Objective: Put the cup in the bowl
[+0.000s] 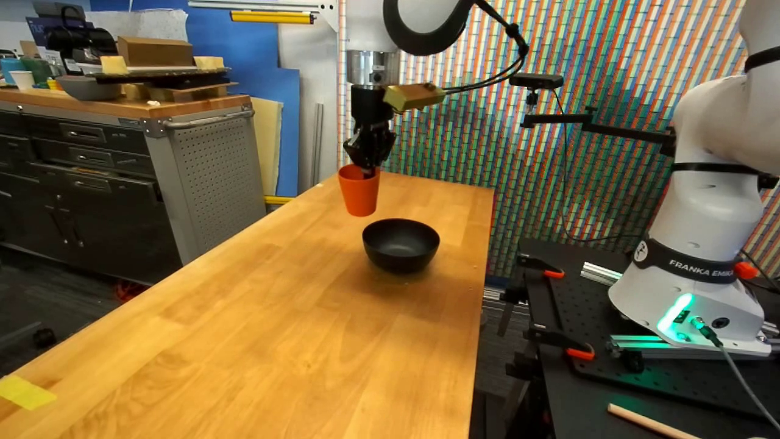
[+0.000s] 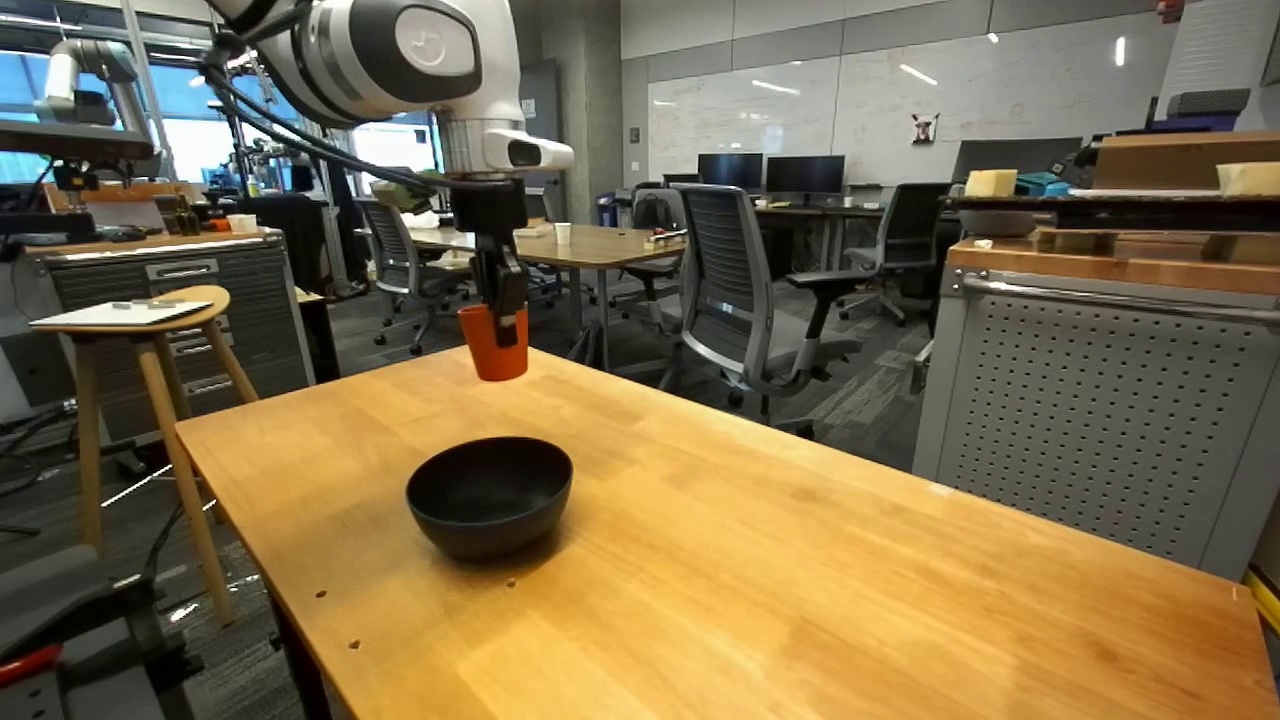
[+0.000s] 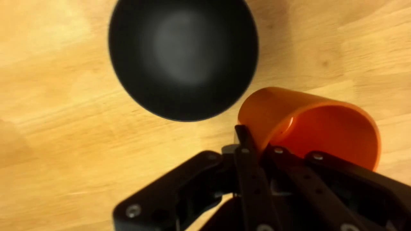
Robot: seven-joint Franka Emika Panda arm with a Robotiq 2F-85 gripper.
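Note:
The orange-red cup (image 1: 358, 198) hangs in the air, held by its wall. It also shows in an exterior view (image 2: 482, 350) and the wrist view (image 3: 334, 131). My gripper (image 3: 258, 149) is shut on the cup's wall, one finger inside the cup and one outside; it shows in both exterior views (image 1: 369, 167) (image 2: 507, 325). The cup is roughly upright, its opening up. The black bowl (image 1: 401, 262) stands upright and empty on the table; it shows in an exterior view (image 2: 490, 535) and the wrist view (image 3: 183, 57). The cup is beside the bowl, not over its middle.
The wooden table (image 1: 292, 341) carries the bowl and a strip of yellow tape (image 1: 27, 392). A grey tool cabinet (image 1: 213, 158) stands beyond the table's long edge. The robot base (image 1: 688, 292) is on a black stand. An office chair (image 2: 735, 290) stands behind the table.

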